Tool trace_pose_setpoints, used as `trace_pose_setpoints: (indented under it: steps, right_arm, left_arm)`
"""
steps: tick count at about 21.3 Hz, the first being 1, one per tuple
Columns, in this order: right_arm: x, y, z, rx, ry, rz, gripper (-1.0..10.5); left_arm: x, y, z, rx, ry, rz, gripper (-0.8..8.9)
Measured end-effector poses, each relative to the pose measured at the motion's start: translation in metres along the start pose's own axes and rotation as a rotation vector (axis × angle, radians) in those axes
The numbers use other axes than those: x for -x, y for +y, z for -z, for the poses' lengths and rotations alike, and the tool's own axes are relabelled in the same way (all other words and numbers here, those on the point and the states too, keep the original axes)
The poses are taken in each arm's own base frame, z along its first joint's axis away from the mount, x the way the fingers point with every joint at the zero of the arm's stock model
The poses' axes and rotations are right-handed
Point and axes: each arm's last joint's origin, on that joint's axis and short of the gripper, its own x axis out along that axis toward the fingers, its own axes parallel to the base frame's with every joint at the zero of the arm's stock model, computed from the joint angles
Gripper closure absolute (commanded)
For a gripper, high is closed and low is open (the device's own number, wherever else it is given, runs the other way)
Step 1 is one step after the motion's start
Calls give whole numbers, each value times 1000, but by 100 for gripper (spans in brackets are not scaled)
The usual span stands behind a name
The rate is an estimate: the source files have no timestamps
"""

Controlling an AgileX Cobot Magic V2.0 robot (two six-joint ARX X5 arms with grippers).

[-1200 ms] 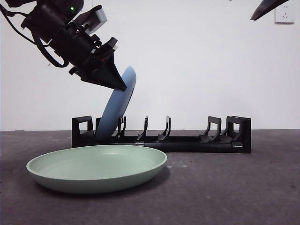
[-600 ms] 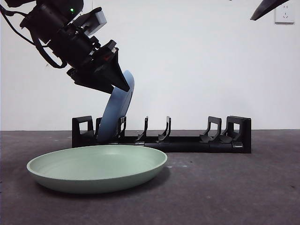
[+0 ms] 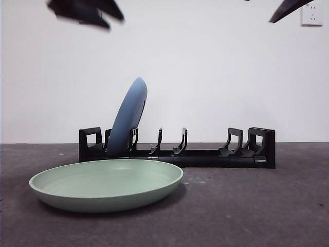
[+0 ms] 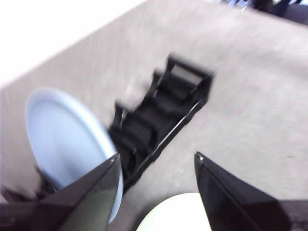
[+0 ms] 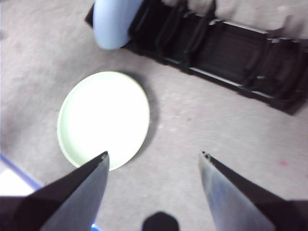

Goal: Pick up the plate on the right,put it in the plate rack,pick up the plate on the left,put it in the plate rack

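Observation:
A blue plate stands on edge, leaning, in a slot near the left end of the black plate rack. Nothing holds it. My left gripper is a blurred dark shape high at the top left, well above the plate. In the left wrist view it is open and empty over the blue plate and rack. A pale green plate lies flat in front of the rack. My right gripper hangs open and empty high to the right of the green plate.
A white wall with a socket stands behind the dark grey table. The right gripper's black tip shows at the top right corner. A blue line marks the table near the green plate.
The left gripper has let go of the blue plate and risen fast up and to the left. The plate now stands by itself in the rack, a little more upright.

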Motion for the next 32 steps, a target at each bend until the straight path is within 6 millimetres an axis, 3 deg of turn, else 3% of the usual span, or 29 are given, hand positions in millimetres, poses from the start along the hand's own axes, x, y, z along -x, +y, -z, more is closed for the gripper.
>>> trace_pose_setpoints:
  steps: [3,6,8,11,13,18,32]
  right_arm:
    - [-37,8,-6,21,96,-41,631]
    - [-82,16,-11,43,185,-5,631]
    - [-111,18,-10,40,261,1,631]
    - [-158,18,-6,41,350,21,631]
    - [-187,17,-2,30,391,35,631]
    - [-220,22,6,28,439,31,631]
    - [-252,24,11,32,428,87,631]
  left_arm:
    - [55,-30,-14,-141,-90,10,462]
    - [98,-57,-10,-256,-90,22,462]
    - [116,-69,0,-303,-22,5,462]
    - [128,-78,17,-341,132,-7,460]
    - [129,-80,25,-362,230,-8,457]
    - [122,-82,28,-393,307,10,426]
    - [81,-87,28,-505,463,45,427]
